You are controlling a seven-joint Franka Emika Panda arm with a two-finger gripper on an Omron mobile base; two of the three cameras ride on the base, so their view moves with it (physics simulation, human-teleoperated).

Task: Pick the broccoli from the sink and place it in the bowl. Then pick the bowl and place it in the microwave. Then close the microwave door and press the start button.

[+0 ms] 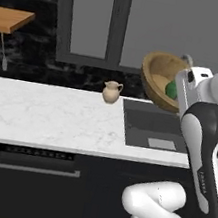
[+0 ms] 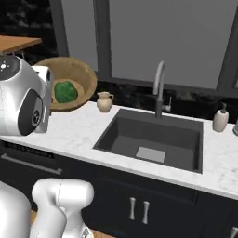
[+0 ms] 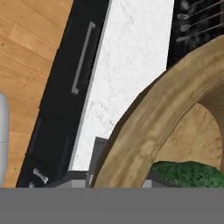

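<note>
Bowl [image 2: 69,86] held aloft over tabletop [image 1: 49,115], tilted, broccoli [image 2: 65,91] inside; fingers apparently clamped on rim. Next, likely: carry level to microwave.

- Flat, even rendered light – no clear source, no glare.
- Counter [image 1: 49,113] bright, near washed out; backsplash and cabinets very dark, detail lost.
- Soft shading inside sink [image 2: 153,139]; faint shadow under jug [image 1: 111,91].
- All views low-res, slightly soft.
- Hand view: bowl [image 3: 153,118] rim close up, texture blurry – no edge distortion.
</note>
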